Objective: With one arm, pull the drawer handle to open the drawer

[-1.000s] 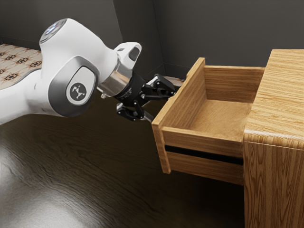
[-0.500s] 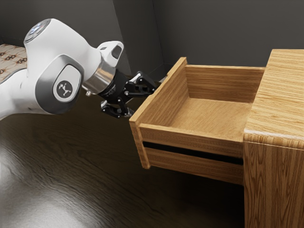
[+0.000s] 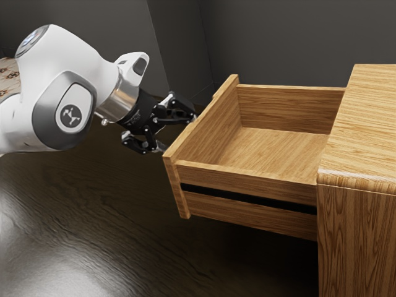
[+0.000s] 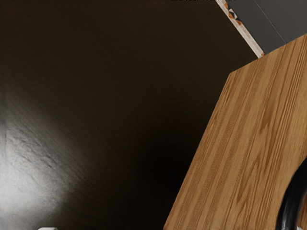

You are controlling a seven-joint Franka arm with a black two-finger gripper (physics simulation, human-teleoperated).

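Observation:
The wooden drawer (image 3: 266,151) stands pulled well out of the cabinet (image 3: 362,161), toward the exterior view's left, and its inside is bare. My black gripper (image 3: 166,129) is pressed against the outer face of the drawer front (image 3: 199,131), with its fingers on either side of the handle. The front panel hides the handle in the exterior view. In the wrist view the wooden drawer front (image 4: 244,143) runs close beside my hand, and a dark curved piece of the handle (image 4: 291,208) shows at its edge.
A dark glossy floor (image 3: 93,235) spreads under the arm and the drawer. Dark walls stand behind, and a patterned tile strip (image 4: 240,24) lies far off.
My hand has drawn back toward the exterior view's left, and the drawer has slid further out of the cabinet with it.

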